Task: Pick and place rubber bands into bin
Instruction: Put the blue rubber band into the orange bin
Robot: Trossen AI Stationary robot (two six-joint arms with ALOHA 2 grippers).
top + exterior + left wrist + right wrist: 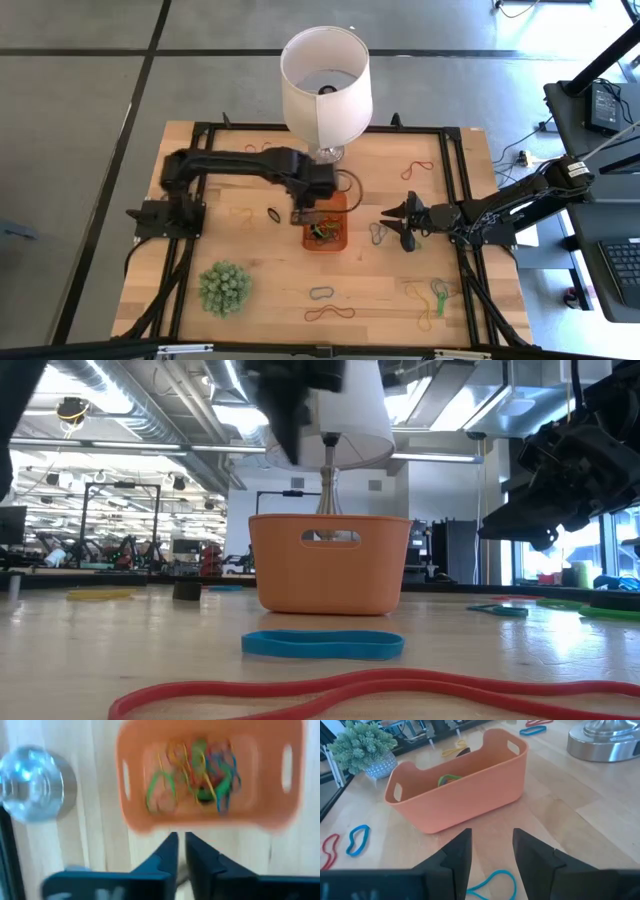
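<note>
The orange bin (325,234) stands at the table's middle with several coloured rubber bands (200,772) lying in it. My left gripper (181,844) hangs above the bin's left rim, pointing steeply down, its fingers shut with nothing between them. My right gripper (492,840) stands open to the right of the bin, low over the table, with a blue rubber band (492,885) on the wood under it. More rubber bands lie flat on the table: a blue one (322,645), a red one (380,688), a black one (274,214) and a green one (440,292).
A lamp with a white shade (325,85) stands just behind the bin, its glass base (35,782) close to my left gripper. A spiky green plant (223,288) sits near the front left. A black frame (455,190) runs around the table top.
</note>
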